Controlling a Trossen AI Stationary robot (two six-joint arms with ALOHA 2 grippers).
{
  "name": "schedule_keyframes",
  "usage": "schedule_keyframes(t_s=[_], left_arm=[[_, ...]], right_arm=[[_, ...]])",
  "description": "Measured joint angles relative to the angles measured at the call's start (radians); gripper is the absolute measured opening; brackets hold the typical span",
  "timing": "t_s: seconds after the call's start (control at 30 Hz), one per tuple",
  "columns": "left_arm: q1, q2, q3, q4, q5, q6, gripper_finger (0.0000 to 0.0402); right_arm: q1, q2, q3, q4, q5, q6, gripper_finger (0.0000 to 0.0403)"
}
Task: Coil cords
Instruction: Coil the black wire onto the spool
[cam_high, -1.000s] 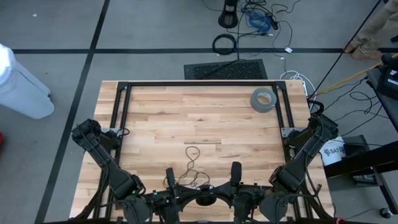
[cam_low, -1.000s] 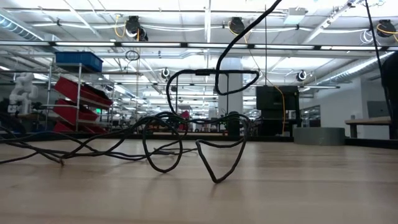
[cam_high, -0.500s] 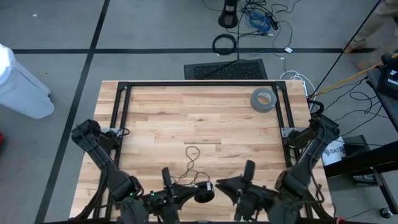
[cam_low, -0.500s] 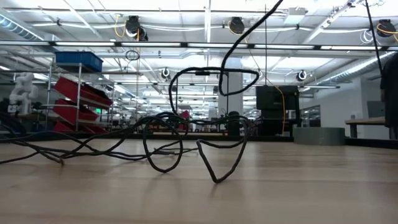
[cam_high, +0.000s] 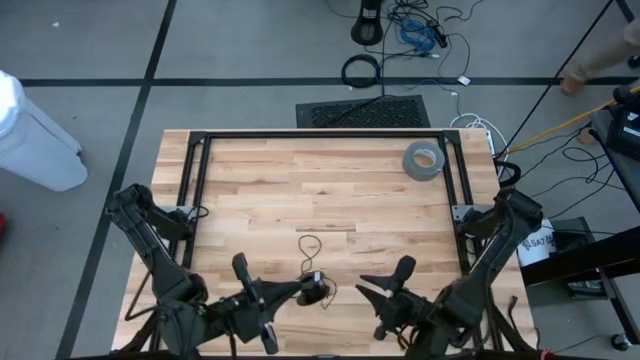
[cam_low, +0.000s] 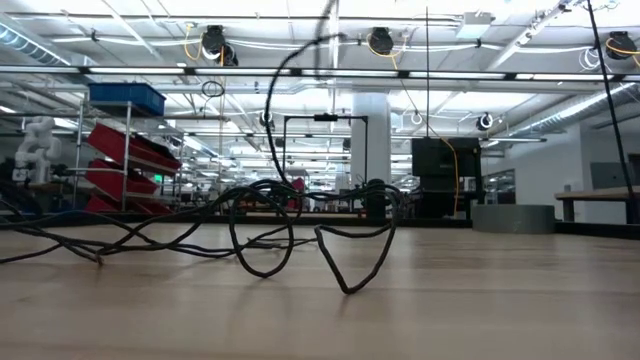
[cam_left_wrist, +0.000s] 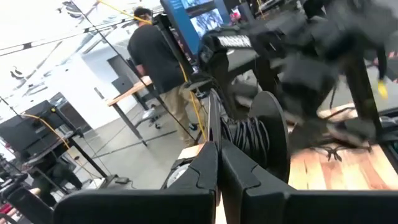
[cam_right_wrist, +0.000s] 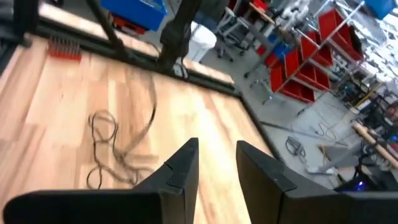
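The cord is a very thin black wire. Part of it lies in loose loops (cam_high: 309, 246) on the wooden table (cam_high: 250, 190), seen close in the low view (cam_low: 345, 262). One strand (cam_low: 272, 110) rises off the table. Its other part is wound on a small black spool (cam_high: 317, 290) (cam_left_wrist: 249, 134) near the table's front edge. My left gripper (cam_high: 300, 293) (cam_left_wrist: 217, 155) is shut at that spool and holds it above the table. My right gripper (cam_high: 383, 283) (cam_right_wrist: 216, 158) stands open to the right of the spool, apart from it, and holds nothing. My left gripper holds the spool at its left side (cam_left_wrist: 231, 144), coming level from the table's left. The shut fingers hide which part they have. The spool is lifted clear of the table, with its round flange (cam_left_wrist: 277, 140) on edge. The cord runs from it down to the loops.
A grey tape roll (cam_high: 424, 160) lies at the table's far right. A black frame rail (cam_high: 320, 135) runs along the far edge and down both sides. A person stands in the room behind (cam_left_wrist: 155, 56). Bare wood lies between the loops and the tape roll.
My right gripper has opened, let go of the spool and drawn away toward the table's right, sinking and turning. My left gripper, still shut, has carried the spool up and toward the table's left and far side. The rising strand has been drawn higher; the loops on the table have stayed.
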Motion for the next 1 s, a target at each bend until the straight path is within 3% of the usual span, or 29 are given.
schedule_keyframes(t_s=[0.13, 0.27, 0.57, 0.77, 1.0], left_arm=[[0.0, -0.014, 0.0, -0.001, 0.0, -0.001, 0.0002], [0.0, -0.018, 0.0, -0.001, -0.003, -0.001, 0.0002], [0.0, -0.018, 0.0, -0.011, -0.081, 0.025, 0.0002], [-0.002, -0.018, 0.0, -0.011, -0.086, 0.025, 0.0002], [-0.002, -0.018, 0.0, -0.015, -0.086, 0.025, 0.0001]], right_arm=[[-0.025, 0.017, -0.146, 0.122, 0.056, 0.07, 0.0096], [-0.088, 0.036, -0.305, 0.37, 0.117, 0.01, 0.0096], [-0.168, 0.035, -0.455, 0.974, -0.085, -0.277, 0.0096], [-0.154, 0.035, -0.456, 1.163, -0.182, -0.412, 0.0096], [-0.153, 0.035, -0.456, 1.176, -0.246, -0.414, 0.0096]])
